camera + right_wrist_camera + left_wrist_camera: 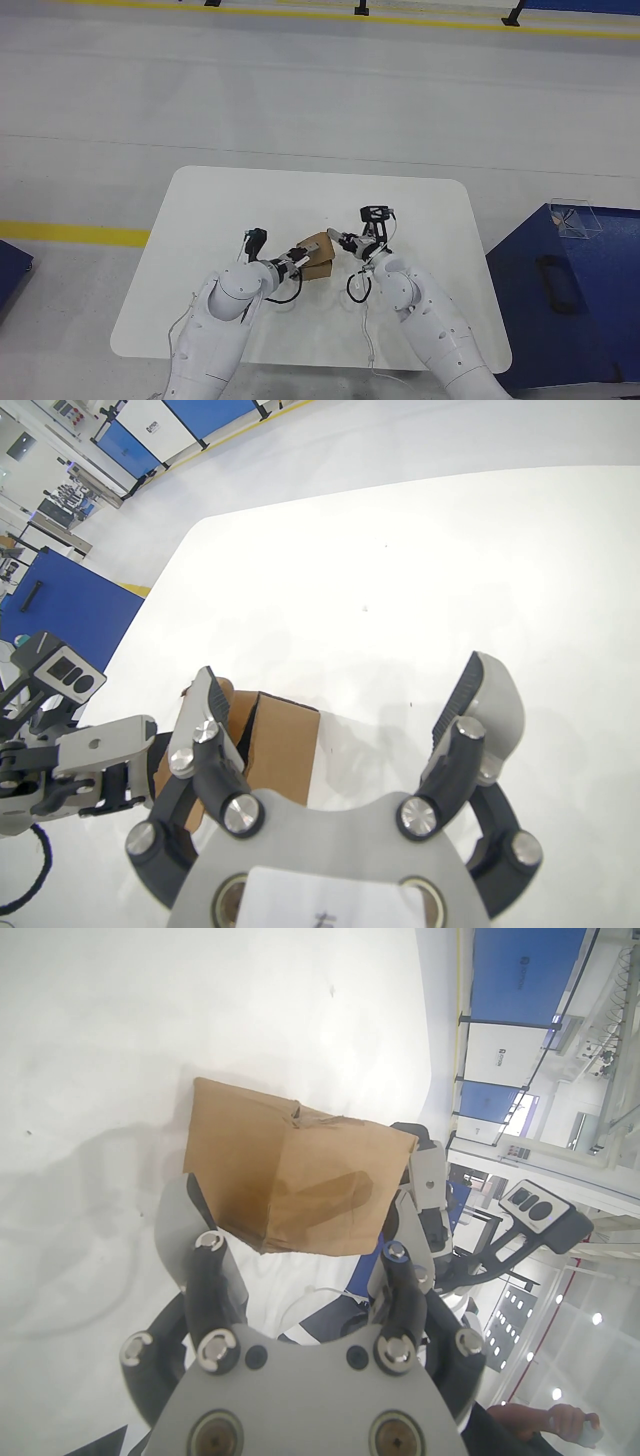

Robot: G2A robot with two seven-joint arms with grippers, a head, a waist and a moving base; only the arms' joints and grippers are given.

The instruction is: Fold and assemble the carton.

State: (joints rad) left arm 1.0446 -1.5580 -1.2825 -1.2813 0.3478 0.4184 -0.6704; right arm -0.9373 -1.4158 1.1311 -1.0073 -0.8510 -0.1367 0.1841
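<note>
Top view shows us one carton [318, 260] on the white table [420, 205], a little toward 6 o'clock from the table's middle. We count two grippers at it: the left gripper [292, 265] touches it from 8 o'clock, and the right gripper [343, 241] is just beside it at 2 o'clock. The right gripper's fingers stand wide apart, one finger [212, 700] laid against the carton's wall and the other out over bare table. The left gripper is close up against the carton, but we cannot tell whether it pinches the cardboard or merely stands by it. We judge the work partway. The brown walls are raised into a box shape, yet a dark gap shows along one corner and a flap stands loose, so the flaps have yet to be closed and tucked.
</note>
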